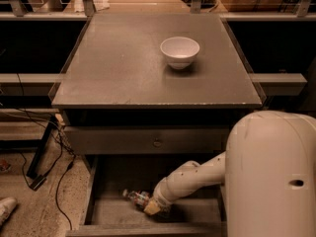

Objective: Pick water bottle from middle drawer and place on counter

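Find water bottle (136, 197) on its side on near floor of middle drawer (111, 212), pincer (152, 207) low at its right end, hold or gap impossible to tell; judge bottle light, crinkly, slippery, best gripped gently across label band.

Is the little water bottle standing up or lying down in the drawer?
Lying down. The water bottle rests on its side inside the middle drawer, with the gripper right beside it.

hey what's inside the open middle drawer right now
The water bottle lies on its side on the floor of the middle drawer, with the gripper at its right end. That end is covered by the gripper and arm.
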You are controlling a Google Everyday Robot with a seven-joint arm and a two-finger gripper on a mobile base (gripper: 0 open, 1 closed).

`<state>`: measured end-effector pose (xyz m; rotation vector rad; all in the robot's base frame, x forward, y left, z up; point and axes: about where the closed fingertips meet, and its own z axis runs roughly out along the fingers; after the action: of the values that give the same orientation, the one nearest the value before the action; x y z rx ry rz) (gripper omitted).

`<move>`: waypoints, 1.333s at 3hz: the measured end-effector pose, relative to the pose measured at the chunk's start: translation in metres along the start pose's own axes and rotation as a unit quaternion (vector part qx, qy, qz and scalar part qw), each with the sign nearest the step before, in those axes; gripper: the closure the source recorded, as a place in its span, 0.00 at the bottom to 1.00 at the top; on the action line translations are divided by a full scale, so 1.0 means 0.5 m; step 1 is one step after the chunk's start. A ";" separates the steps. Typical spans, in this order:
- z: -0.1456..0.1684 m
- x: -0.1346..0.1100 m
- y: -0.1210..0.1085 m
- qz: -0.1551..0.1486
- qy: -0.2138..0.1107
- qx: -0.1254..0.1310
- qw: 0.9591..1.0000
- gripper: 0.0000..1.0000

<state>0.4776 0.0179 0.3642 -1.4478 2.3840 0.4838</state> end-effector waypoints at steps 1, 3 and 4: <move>-0.029 0.002 0.003 0.001 0.000 0.000 1.000 1.00; -0.106 0.011 -0.007 0.002 0.003 0.020 1.000 1.00; -0.171 0.000 -0.016 -0.007 0.012 0.041 0.999 1.00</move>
<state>0.4773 -0.0228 0.4398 -1.4410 2.3805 0.3626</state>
